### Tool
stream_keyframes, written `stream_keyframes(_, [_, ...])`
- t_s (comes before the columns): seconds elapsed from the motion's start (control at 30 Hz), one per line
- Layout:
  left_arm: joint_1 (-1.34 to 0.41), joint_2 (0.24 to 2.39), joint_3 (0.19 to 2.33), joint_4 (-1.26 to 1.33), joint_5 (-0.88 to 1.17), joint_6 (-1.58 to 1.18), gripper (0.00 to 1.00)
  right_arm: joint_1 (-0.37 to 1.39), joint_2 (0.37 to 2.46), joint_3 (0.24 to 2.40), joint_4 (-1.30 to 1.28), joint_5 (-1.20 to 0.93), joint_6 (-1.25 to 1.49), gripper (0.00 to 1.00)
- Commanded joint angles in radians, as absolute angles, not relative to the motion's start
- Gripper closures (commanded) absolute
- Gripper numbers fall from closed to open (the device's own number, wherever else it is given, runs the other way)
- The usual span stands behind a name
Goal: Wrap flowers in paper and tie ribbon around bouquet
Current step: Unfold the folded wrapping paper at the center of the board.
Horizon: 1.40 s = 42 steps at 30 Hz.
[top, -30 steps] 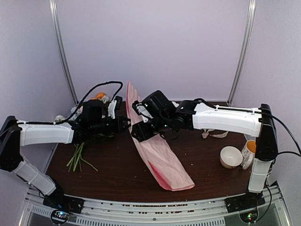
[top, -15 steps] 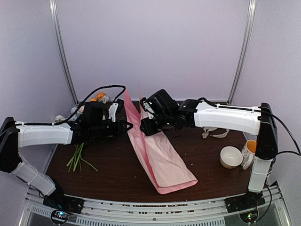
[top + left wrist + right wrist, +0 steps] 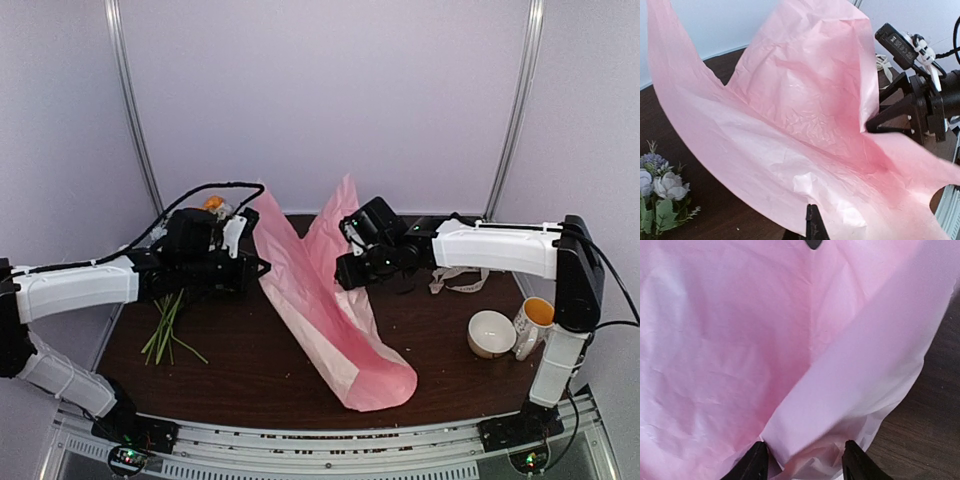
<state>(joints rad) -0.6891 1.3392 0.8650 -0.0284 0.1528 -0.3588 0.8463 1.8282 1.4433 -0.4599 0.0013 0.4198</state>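
Observation:
The pale pink paper (image 3: pixel 325 300) stands up from the table in a wide V, its lower end near the front edge. My left gripper (image 3: pixel 257 268) is shut on the paper's left edge (image 3: pixel 740 165); only one dark fingertip (image 3: pixel 813 226) shows under the sheet. My right gripper (image 3: pixel 346 272) is open, its fingertips (image 3: pixel 758 463) set wide apart with a fold of paper (image 3: pixel 840 390) lying between them. The flowers (image 3: pixel 168 322) lie at the left behind my left arm, with blooms (image 3: pixel 657 177) low in the left wrist view. The cream ribbon (image 3: pixel 455 284) lies under the right arm.
A white cup (image 3: pixel 490 334) and a mug (image 3: pixel 531 320) sit at the right edge of the dark wooden table (image 3: pixel 240 370). Metal frame posts (image 3: pixel 132 110) stand at the back corners. The right gripper's body (image 3: pixel 920 100) shows close behind the paper in the left wrist view.
The paper has opened from a narrow folded strip into a wide V. My right gripper has moved to the right, away from the left one, which has stayed shut on the left edge.

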Motion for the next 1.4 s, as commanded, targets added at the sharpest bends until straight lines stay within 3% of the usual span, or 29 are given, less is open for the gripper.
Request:
stream_keyframes(0.0, [-0.693, 1.27, 0.962, -0.232, 0.077, -0.182, 1.0, 0.757, 1.694, 1.323, -0.397, -0.069, 0.411, 0.47])
stream_keyframes(0.23, [-0.693, 1.212, 0.984, -0.366, 0.079, -0.093, 1.0, 0.66, 1.663, 1.186, -0.253, -0.426, 0.418, 0.45])
stream_keyframes(0.63, [-0.677, 1.208, 1.023, -0.492, -0.031, -0.082, 1.0, 0.651, 1.717, 1.07, -0.162, -0.58, 0.5, 0.46])
stream_keyframes(0.7, [-0.672, 1.199, 1.028, -0.506, -0.042, -0.076, 1.0, 0.65, 1.718, 1.054, -0.161, -0.586, 0.502, 0.56])
stream_keyframes(0.73, [-0.667, 1.193, 1.024, -0.503, -0.043, -0.069, 1.0, 0.651, 1.717, 1.049, -0.162, -0.587, 0.501, 0.68])
stream_keyframes(0.8, [-0.66, 1.177, 1.012, -0.483, -0.04, -0.055, 1.0, 0.65, 1.71, 1.033, -0.161, -0.587, 0.498, 0.83])
stream_keyframes(0.93, [-0.63, 1.18, 0.995, -0.448, -0.001, -0.051, 1.0, 0.646, 1.673, 0.996, -0.165, -0.575, 0.49, 1.0])
stream_keyframes(1.07, [-0.62, 1.199, 1.004, -0.455, 0.032, -0.039, 1.0, 0.633, 1.61, 0.969, -0.226, -0.521, 0.449, 1.0])
stream_keyframes(1.23, [-0.621, 1.186, 1.009, -0.492, 0.055, -0.004, 1.0, 0.543, 1.504, 0.927, -0.343, -0.414, 0.414, 0.82])
stream_keyframes(1.37, [-0.62, 1.18, 1.006, -0.52, 0.026, 0.01, 1.0, 0.447, 1.437, 0.876, -0.295, -0.45, 0.439, 0.7])
